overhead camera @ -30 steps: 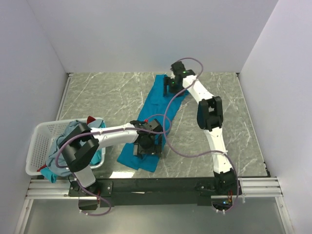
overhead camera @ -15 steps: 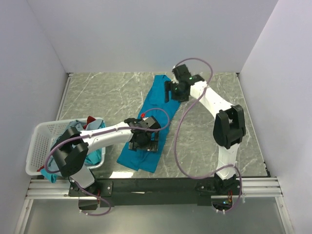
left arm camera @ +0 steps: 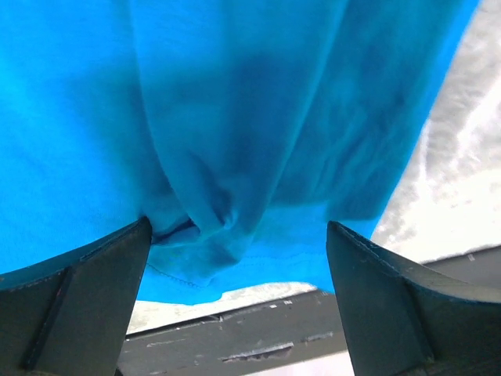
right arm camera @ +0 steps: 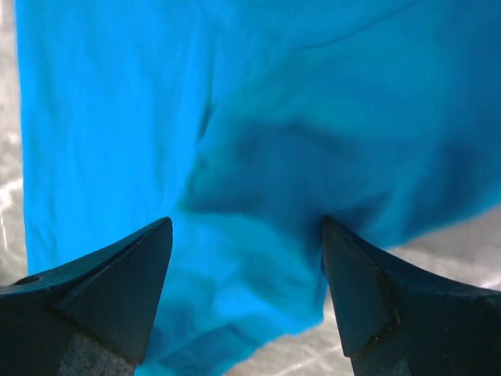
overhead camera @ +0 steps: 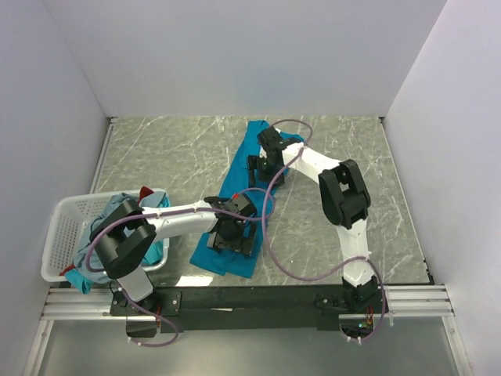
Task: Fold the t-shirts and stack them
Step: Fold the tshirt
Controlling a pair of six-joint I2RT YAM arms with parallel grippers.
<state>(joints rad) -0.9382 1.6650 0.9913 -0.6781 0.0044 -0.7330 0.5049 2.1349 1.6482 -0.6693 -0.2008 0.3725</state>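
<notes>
Grey marbled tabletop (overhead camera: 156, 157) between plain white walls. Along its middle, from 12 o'clock down toward 6 o'clock: bright teal-blue soft cloth t-shirt (overhead camera: 237, 178), lying as a long narrow strip. Over its 6 o'clock end, left jaws spread wide, tips down at the cloth, small crumpled ridge (left arm camera: 200, 227) between them. Over its middle, right jaws likewise spread, pinching nothing. At 8 o'clock, white plastic lattice basket (overhead camera: 56, 235), heaped with grey-blue shirt (overhead camera: 109, 210) and teal shirt (overhead camera: 77, 276).
</notes>
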